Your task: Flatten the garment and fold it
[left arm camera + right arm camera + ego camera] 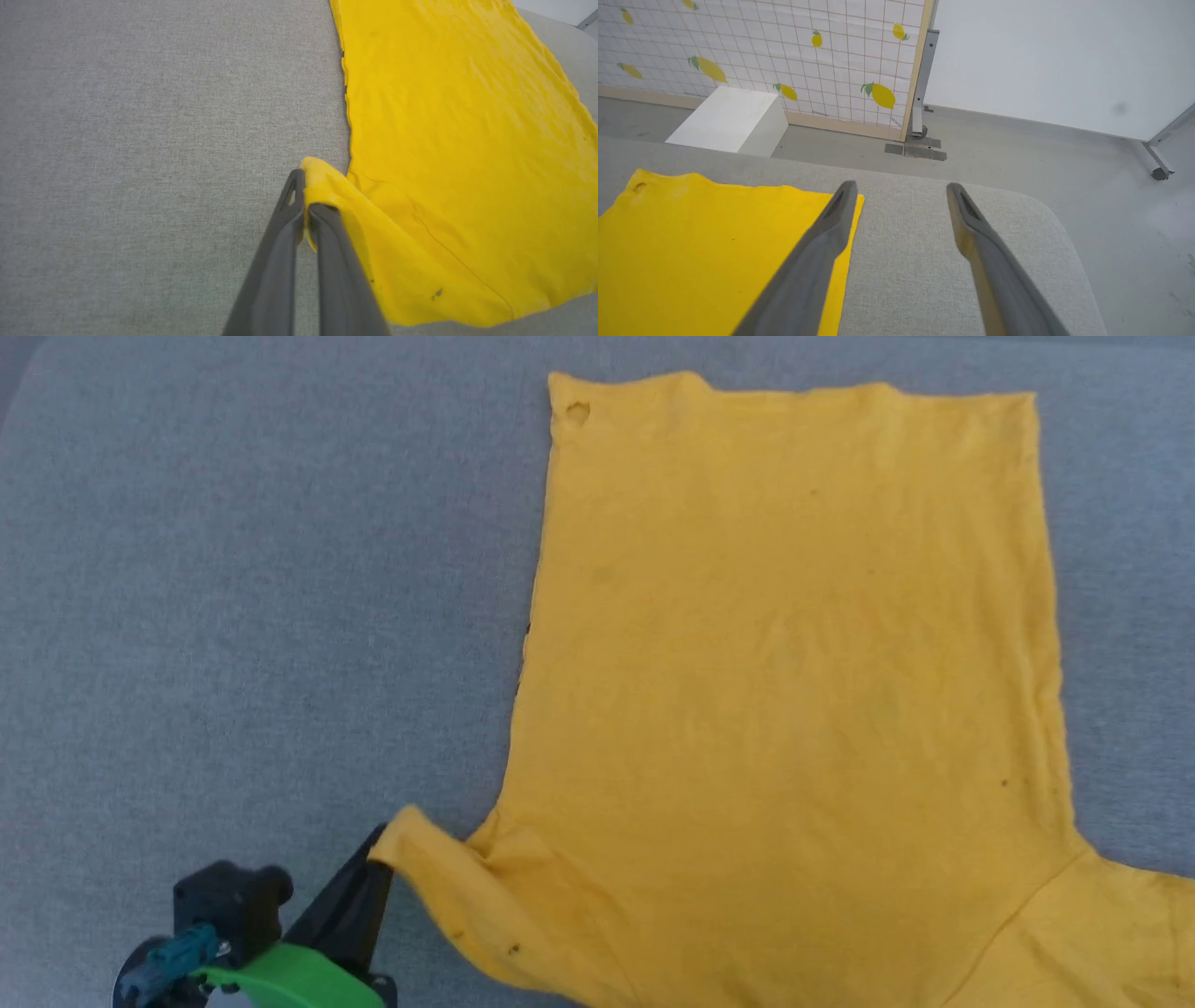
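Note:
The garment (794, 663), a bright yellow T-shirt, lies spread plain side up on the grey fabric table (233, 616), hem at the far end, sleeves toward me. A small hole sits near its far left corner. My left gripper (378, 859) at the lower left is shut on the tip of the garment's left sleeve, pinching the yellow cloth between its dark fingers (280, 242); the left gripper (304, 205) holds the sleeve edge slightly bunched. My right gripper (901, 189) hangs open above the table's far right part, beside the garment (705, 252) edge, holding nothing.
The padded table (924, 242) ends in a rounded corner ahead of the right gripper. Beyond it lie a grey floor, a white box (728, 119), a lemon-patterned screen (784, 56) and a white partition on wheeled feet (1064, 60). Bare table stretches left of the garment.

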Controlling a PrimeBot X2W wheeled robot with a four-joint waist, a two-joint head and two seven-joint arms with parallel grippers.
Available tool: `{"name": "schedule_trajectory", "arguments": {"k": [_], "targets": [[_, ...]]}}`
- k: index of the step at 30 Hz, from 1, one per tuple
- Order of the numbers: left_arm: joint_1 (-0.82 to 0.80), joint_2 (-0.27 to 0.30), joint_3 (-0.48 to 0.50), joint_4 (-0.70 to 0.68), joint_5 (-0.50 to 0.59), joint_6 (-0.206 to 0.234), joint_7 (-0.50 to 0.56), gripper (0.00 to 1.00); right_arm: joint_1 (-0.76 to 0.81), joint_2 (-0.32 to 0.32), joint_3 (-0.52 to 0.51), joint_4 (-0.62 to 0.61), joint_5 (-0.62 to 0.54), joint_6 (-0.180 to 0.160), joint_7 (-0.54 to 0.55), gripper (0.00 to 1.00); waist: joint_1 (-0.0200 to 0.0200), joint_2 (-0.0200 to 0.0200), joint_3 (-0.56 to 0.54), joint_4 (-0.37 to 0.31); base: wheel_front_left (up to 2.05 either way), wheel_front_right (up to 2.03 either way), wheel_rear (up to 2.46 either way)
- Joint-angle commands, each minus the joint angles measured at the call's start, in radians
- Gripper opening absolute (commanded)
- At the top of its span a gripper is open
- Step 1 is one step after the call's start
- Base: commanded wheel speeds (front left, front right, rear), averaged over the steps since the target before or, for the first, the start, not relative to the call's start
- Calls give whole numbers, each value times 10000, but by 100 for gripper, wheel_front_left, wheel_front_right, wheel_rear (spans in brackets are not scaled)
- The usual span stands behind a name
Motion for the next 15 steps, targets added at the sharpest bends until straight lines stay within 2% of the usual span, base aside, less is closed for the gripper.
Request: {"name": "schedule_trajectory", "arguments": {"k": [1, 7, 15], "targets": [[-362, -74, -79, -79, 198, -46, 56, 0, -605, -30, 152, 509, -284, -13, 2, 100, 1, 0, 1261, 711, 0, 0, 0], [-1097, -296, -387, -214, 625, -144, 210, 0, -2662, 292, 275, 2450, -1333, -13, 163, 100, 1, 0, 2193, 1276, 0, 0, 0], [-1691, -598, -698, -170, 955, -293, 219, 0, -3354, 461, -134, 3588, -2267, -13, 545, 100, 1, 0, 2984, 1703, 0, 0, 0]]}}
